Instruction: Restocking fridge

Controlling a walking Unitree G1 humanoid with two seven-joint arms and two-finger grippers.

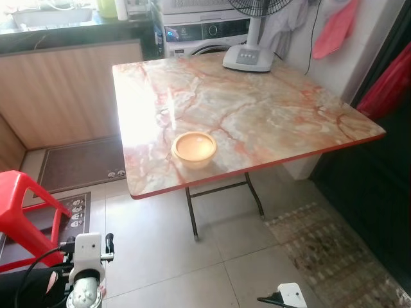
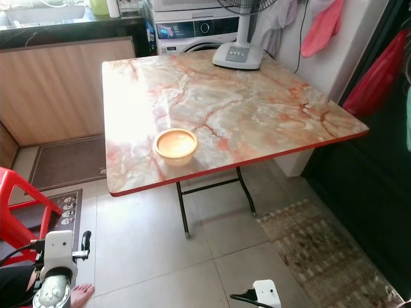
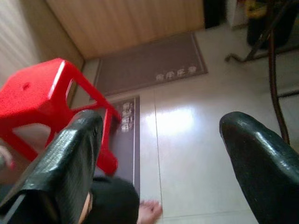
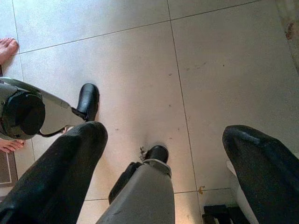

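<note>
The robot stands back from a folding desk (image 1: 270, 109) with a marbled orange top, both arms low, the left moving quickly and the right nearly still. The left gripper (image 3: 159, 154) moves over the tiled floor (image 1: 167, 250) with its fingers (image 3: 65, 158) spread wide and nothing between them; beyond it are a red plastic stool (image 3: 42, 98) and a brown mat (image 3: 149, 63). The right gripper (image 4: 163, 154) is likewise parted and empty, pointed at the floor by the robot's own foot (image 4: 88, 100). A person's bare toes (image 4: 7, 46) show at the edge there.

The only loose item on the desk is a small orange bowl (image 1: 194, 147), set near the front edge, within easy reach, which I take to be the thing to carry. A fan's base (image 1: 247, 58) sits at the far side, with a washing machine (image 1: 205, 32) behind. I cannot pick out a fridge from here, so the restocking seems barely begun; stepping closer to the bowl looks like the sensible next move.
</note>
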